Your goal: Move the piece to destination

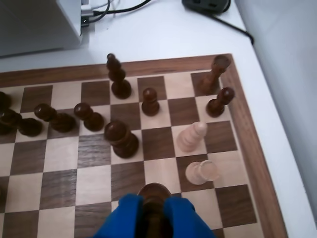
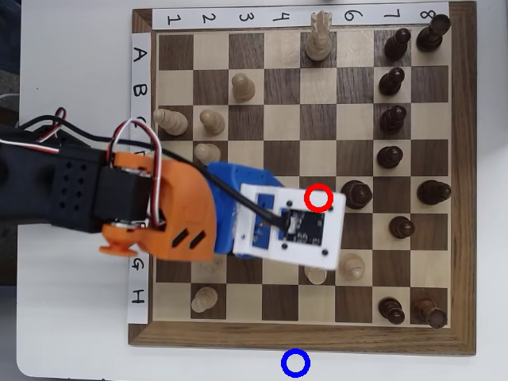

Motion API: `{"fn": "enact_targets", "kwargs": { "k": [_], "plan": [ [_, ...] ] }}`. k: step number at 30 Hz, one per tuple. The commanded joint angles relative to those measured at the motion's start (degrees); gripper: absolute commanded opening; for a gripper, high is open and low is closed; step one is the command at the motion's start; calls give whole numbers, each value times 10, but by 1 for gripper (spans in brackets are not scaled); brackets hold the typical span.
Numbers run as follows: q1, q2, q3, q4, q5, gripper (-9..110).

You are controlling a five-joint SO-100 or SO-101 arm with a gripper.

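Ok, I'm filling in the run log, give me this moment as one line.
tool: closed around dark pawn | lift: raised | blue ring: empty | stage: pawn not yet delivered

I see a dark brown pawn (image 1: pixel 154 194) between blue gripper (image 1: pixel 153 210) fingers, over a brown-and-cream checkered chessboard (image 2: pixel 302 333). The arm's body (image 2: pixel 163 208) is orange (black further back). A bright blue ring (image 2: pixel 295 363) marks white tabletop (image 2: pixel 71 333); the other ring (image 2: pixel 318 197) is red.

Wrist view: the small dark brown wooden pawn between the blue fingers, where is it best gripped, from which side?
Grip the small dark brown wooden pawn at its narrow stem under the round head, from above, one blue finger each side: it stands upright.
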Motion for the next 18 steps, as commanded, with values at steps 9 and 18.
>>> {"fn": "enact_targets", "kwargs": {
  "k": [9,18],
  "plan": [
    [99,76,-163,-51,-52,0],
    [171,-25,-192,-113,-81,0]
  ]
}}
